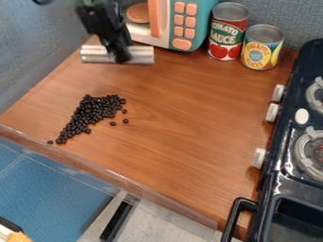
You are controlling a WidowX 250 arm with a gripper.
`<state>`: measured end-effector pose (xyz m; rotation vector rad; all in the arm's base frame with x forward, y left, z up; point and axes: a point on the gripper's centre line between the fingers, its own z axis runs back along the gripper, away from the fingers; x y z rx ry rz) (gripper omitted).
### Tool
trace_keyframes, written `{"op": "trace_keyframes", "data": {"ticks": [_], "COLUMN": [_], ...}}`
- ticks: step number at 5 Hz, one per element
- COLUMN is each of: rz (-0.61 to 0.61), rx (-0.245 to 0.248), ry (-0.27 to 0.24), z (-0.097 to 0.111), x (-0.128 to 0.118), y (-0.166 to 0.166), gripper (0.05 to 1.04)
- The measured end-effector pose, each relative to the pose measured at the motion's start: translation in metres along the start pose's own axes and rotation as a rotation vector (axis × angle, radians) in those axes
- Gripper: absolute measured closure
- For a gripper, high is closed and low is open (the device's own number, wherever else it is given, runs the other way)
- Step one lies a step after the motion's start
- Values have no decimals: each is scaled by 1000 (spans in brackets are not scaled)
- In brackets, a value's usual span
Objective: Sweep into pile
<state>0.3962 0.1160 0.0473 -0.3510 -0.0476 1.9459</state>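
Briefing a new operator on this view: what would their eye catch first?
Likely the dark heap of beans on the wooden counter's left side. Next, the gripper above them at the silver cylinder, and the teal toy microwave behind.

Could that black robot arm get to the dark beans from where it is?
Probably yes: the black robot gripper, at a silvery metal cylinder, seems to have only bare brown wooden counter before the small black beans.

Cans (228, 31) (262, 47) right of toy microwave (208, 10), left of stove.Beans (95, 111) left of stove (285, 153); cans (228, 33) right of microwave (205, 16).
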Motion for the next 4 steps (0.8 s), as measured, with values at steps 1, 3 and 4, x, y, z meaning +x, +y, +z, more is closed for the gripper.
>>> {"op": "trace_keyframes", "data": {"ticks": [1,3,4], "rz": [21,86,136], "rx": [-28,-24,6], "ry": [-11,19,40], "z": [-15,-23,-13], "x": [5,4,8], "y": [-1,7,19], "gripper": [710,326,82]}}
